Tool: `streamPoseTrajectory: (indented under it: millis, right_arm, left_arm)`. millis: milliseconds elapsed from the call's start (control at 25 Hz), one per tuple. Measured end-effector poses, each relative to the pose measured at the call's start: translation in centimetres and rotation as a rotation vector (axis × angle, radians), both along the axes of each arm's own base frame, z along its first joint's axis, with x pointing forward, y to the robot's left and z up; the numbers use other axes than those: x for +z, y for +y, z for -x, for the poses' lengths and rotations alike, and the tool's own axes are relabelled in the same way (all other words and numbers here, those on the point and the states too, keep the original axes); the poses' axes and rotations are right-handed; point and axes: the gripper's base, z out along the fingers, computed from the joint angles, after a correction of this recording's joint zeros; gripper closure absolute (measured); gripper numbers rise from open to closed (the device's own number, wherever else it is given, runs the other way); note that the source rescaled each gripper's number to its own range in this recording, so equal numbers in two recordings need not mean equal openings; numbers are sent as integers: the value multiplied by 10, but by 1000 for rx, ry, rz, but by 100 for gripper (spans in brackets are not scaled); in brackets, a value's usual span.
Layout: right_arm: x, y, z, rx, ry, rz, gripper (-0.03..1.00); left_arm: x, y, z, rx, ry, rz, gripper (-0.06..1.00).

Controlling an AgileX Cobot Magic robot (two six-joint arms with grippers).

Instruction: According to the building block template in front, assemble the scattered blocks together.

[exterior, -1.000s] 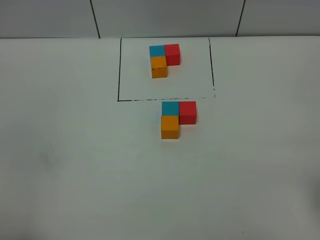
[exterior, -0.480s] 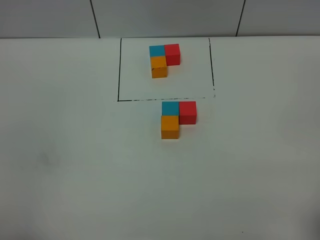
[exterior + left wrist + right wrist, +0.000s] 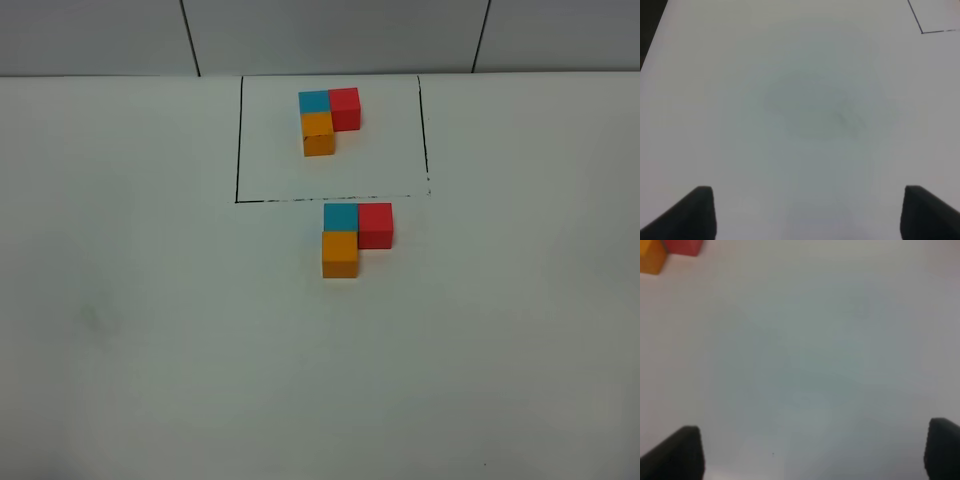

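The building block template point(image 3: 327, 118), an L of blue, red and scuffed orange cubes, sits inside the black-lined square at the back. Just in front of that square's near line, the teal-blue block point(image 3: 340, 216), red block point(image 3: 375, 224) and orange block point(image 3: 340, 254) stand pressed together in the same L shape. Neither arm shows in the exterior view. In the left wrist view my left gripper point(image 3: 807, 212) is open over bare table. My right gripper point(image 3: 812, 452) is open too, with the orange block point(image 3: 651, 259) and red block point(image 3: 684, 246) far off at the frame's corner.
A black-lined square point(image 3: 238, 150) marks the template's area on the white table; one corner of the square point(image 3: 923, 31) shows in the left wrist view. A grey panelled wall point(image 3: 330, 35) runs behind the table.
The blocks have not moved. A faint shadow at the exterior view's lower right has slipped out of frame.
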Motion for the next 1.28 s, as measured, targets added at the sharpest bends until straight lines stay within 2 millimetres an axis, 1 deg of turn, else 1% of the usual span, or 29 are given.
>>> streamPoseTrajectory:
  millis: [480, 720, 1280]
  right_arm:
    - [1, 3, 24, 28, -146, -17, 22]
    - [0, 1, 34, 45, -196, -24, 23]
    - [0, -3, 34, -20, -197, -51, 23]
  left_arm:
    - [0, 0, 0, 0, 0, 0, 19]
    - [0, 0, 0, 0, 0, 0, 19]
    - [0, 0, 0, 0, 0, 0, 19]
